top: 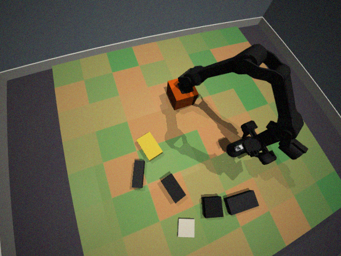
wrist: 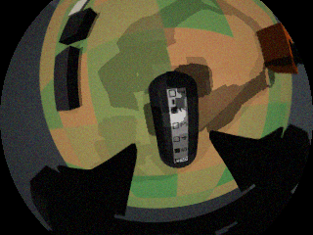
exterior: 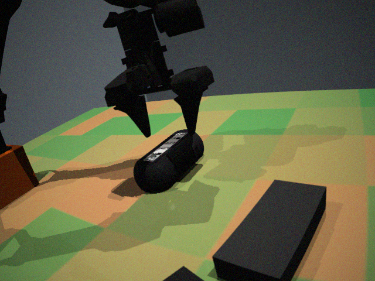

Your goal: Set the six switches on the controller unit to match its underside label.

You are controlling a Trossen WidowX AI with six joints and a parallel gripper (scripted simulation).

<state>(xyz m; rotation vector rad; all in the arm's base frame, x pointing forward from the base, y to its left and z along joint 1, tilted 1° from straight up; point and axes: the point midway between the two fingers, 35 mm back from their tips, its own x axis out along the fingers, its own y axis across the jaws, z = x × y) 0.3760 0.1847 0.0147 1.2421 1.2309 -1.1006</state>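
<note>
The dark grey controller unit [top: 232, 151] [exterior: 154, 178] [wrist: 158, 117] lies on the bench with its label [top: 238, 148] [exterior: 164, 147] [wrist: 179, 133] facing up. In the wrist view the label's row runs lengthwise; the second and fifth squares from the far end look filled, the first, third and fourth look empty. The sixth is too blurred to tell. The rocker switches are hidden underneath. My gripper [top: 258, 142] [exterior: 169, 134] [wrist: 174, 141] is open and empty, over the unit's end nearer the arm, with a finger to each side. Contact cannot be told.
An orange box [top: 179, 96] [exterior: 14, 169] [wrist: 273, 46] stands under the arm's base. A yellow block [top: 149, 145], two slim dark blocks [top: 138, 173] [top: 172, 188], two thicker dark blocks [top: 212, 206] [top: 241, 202] and a white block [top: 186, 227] lie away from the unit.
</note>
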